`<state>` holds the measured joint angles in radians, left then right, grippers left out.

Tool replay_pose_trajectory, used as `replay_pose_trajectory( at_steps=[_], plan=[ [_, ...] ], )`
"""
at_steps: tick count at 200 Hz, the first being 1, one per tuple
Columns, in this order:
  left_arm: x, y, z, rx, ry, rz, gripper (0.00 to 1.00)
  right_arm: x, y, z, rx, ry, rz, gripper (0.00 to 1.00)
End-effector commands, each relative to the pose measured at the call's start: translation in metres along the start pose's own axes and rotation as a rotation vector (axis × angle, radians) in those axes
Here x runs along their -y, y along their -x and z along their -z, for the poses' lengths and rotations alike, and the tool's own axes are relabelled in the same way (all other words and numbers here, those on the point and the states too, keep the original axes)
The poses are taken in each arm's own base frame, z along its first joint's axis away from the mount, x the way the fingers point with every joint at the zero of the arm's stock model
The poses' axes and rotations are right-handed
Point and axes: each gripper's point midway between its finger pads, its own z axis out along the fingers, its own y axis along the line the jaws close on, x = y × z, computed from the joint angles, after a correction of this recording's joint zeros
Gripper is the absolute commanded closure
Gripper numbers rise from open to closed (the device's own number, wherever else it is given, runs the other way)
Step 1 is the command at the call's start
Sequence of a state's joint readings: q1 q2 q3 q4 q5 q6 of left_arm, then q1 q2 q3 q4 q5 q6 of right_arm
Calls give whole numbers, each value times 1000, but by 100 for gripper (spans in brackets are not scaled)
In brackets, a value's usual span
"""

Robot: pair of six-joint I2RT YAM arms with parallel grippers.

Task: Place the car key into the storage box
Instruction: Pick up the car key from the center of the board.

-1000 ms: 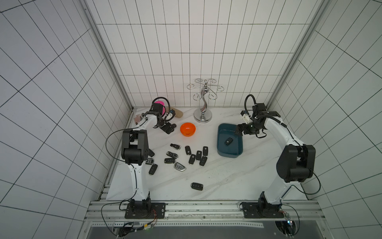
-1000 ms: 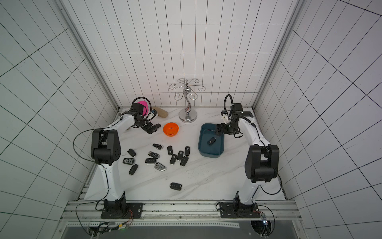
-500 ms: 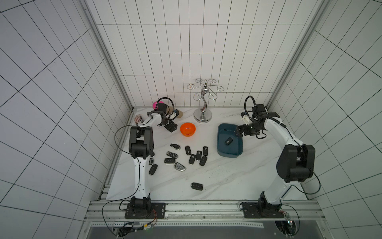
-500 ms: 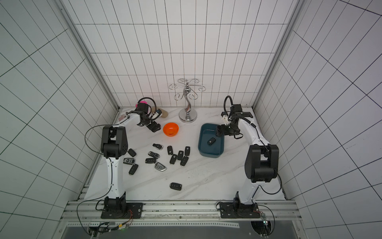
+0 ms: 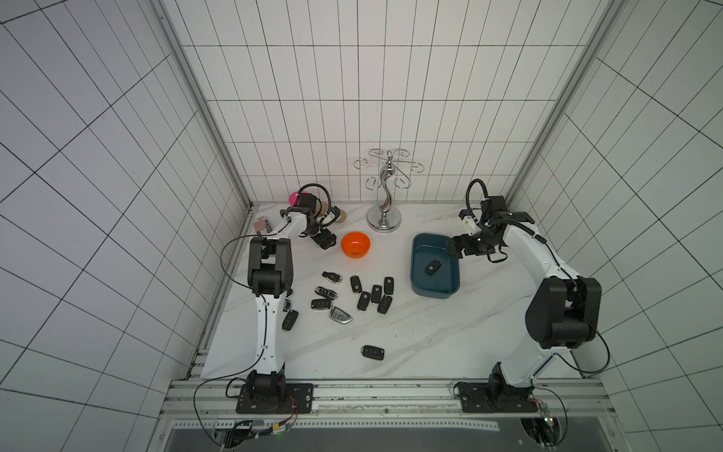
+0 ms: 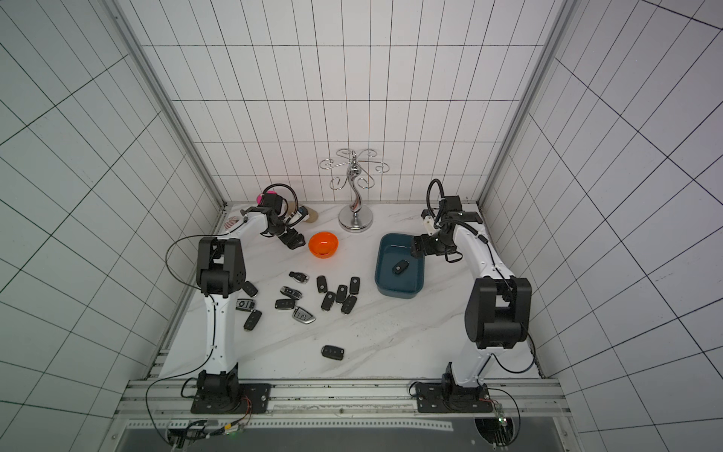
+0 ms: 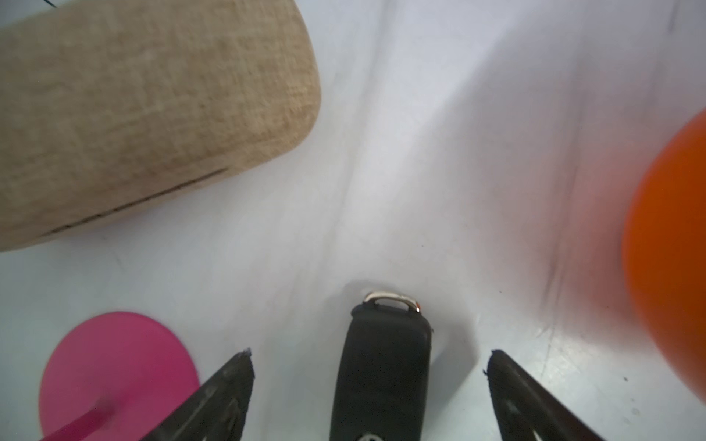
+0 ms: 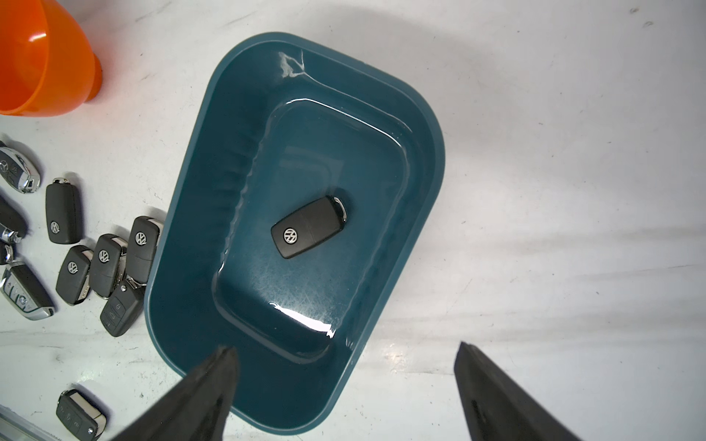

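step: judged as pick-up; my left gripper (image 7: 370, 352) is set to take one car key (image 7: 382, 374).
left jaws: wide apart, straddling the key's long sides, a gap on each side, nothing held yet.
right jaws: my right gripper (image 8: 345, 347) is spread wide and empty, hanging over the storage box (image 8: 183, 248).
key place: flat on the table (image 5: 391, 332), about 10 o'clock from table centre in a top view, under my left gripper (image 5: 324, 240), metal loop end pointing away from my wrist.
box place: storage box (image 5: 434, 293) sits near 2 o'clock from centre; one boxed key (image 5: 432, 267) lies inside.
neighbours: orange bowl (image 5: 355, 244) just beside my left jaws at 3 o'clock; tan case (image 7: 145, 114) and pink disc (image 7: 114, 366) near.
grip tip: centre first, then pinch the long flat sides squarely; the key looks thin and slick, so an off-centre squeeze may spin it.
carry tip: lift clear of the bowl rim, go toward 3 o'clock, release low over the box floor.
risk: right gripper (image 5: 455, 248) hangs at the box's 1 o'clock rim; it should back off or the arms may clash.
left over: loose keys (image 5: 364, 301) remain at centre.
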<state>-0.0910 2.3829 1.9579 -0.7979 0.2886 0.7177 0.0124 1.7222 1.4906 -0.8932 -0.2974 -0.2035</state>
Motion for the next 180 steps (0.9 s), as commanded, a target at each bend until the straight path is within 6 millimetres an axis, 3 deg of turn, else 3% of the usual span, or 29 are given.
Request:
replay_pose_trajectory(
  at_steps=[1,79,113,134,180],
  plan=[
    [8,-2,-5,-28,-44,-28,7,3,-9,2,-9,-2,5,8],
    [15,-16,-10,-114,-43,-66,11,3,-9,-1,-12,4,0,8],
    [16,-17,-14,-135,-28,-75,17,3,-10,-2,-13,5,0,8],
    [16,-16,-16,-139,-29,-75,30,3,-10,-2,-12,8,-1,9],
    [18,-16,-15,-145,-37,-62,39,3,-9,-1,-8,7,-3,9]
  ],
)
